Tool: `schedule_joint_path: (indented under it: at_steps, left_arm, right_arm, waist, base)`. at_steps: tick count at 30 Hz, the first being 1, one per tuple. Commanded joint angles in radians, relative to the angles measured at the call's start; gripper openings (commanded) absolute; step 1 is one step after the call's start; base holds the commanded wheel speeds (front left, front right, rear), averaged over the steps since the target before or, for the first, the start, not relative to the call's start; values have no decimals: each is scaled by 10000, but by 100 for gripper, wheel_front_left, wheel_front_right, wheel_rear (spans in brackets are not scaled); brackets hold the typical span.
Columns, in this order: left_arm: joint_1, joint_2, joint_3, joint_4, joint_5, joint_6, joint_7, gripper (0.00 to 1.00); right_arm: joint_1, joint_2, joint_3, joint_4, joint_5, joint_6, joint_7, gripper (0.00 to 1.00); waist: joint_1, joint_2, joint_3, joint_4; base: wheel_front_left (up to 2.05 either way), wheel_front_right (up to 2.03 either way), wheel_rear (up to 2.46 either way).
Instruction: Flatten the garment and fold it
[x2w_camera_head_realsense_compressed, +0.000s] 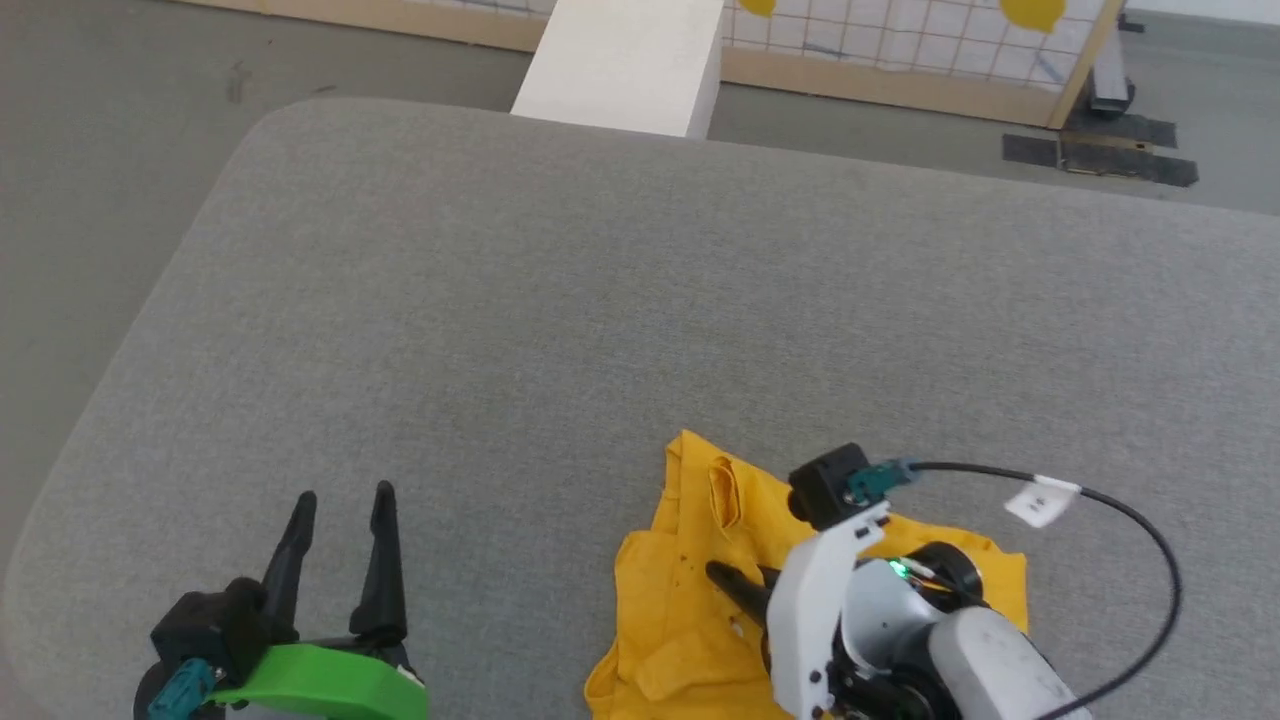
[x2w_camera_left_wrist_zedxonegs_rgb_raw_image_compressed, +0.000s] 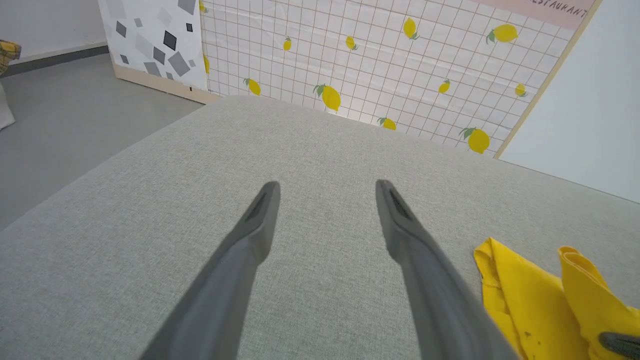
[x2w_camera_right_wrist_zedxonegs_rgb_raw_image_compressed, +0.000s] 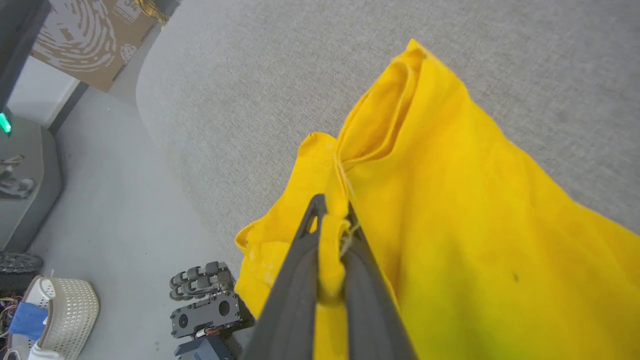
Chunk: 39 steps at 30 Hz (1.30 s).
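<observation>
We find the shirt (x2w_camera_head_realsense_compressed: 670, 610) bunched at the near edge of the bench (x2w_camera_head_realsense_compressed: 600, 300), right of centre; it lies crumpled, with loose folds and a raised ridge; the plain yellow side shows, and no print is visible. The right hand (x2w_camera_right_wrist_zedxonegs_rgb_raw_image_compressed: 332, 215) is clamped on a pinched fold of the shirt, the cloth running between its two fingers; the left hand (x2w_camera_head_realsense_compressed: 345, 495) has its fingers spread apart, holds nothing, and sits over bare bench well to the left of the shirt. We judge the task to be at an early stage: flattening is not yet done; no tidy fold has been made. Remaining steps: spread the shirt flat across the bench; smooth the creases; fold it.
</observation>
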Motion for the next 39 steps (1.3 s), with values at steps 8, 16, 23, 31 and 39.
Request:
schedule_joint_path:
  at_steps: [8,16,23,31,39]
  left_arm:
    - [-380,-206,-182,454,-148,-217,-67,100]
    - [-345,-142,-177,497,-209,-253,-75,100]
    - [-326,-8,-61,238,8,-114,-118,100]
    - [-238,68,81,-24,40,-79,-150,100]
    - [-452,56,-48,66,56,-220,-142,100]
  right_arm:
    - [-1176,12,933,2654,-504,-13,-1091,100]
    - [-1281,12,541,1685,25,-13,-1500,100]
    - [530,12,-2776,-435,-1616,-13,-1998,100]
    - [3016,12,-4630,-2953,-1644,-13,-1211,100]
    - [3702,12,-4685,-2561,-1165,-13,-1004,100]
  waist:
    - [0,0,-130,278]
    - [0,0,-208,-331]
    - [0,0,-117,-675]
    - [0,0,197,-924]
    - [0,0,306,-751]
  base:
    - [0,0,0]
    - [0,0,0]
    - [0,0,0]
    - [0,0,0]
    - [0,0,0]
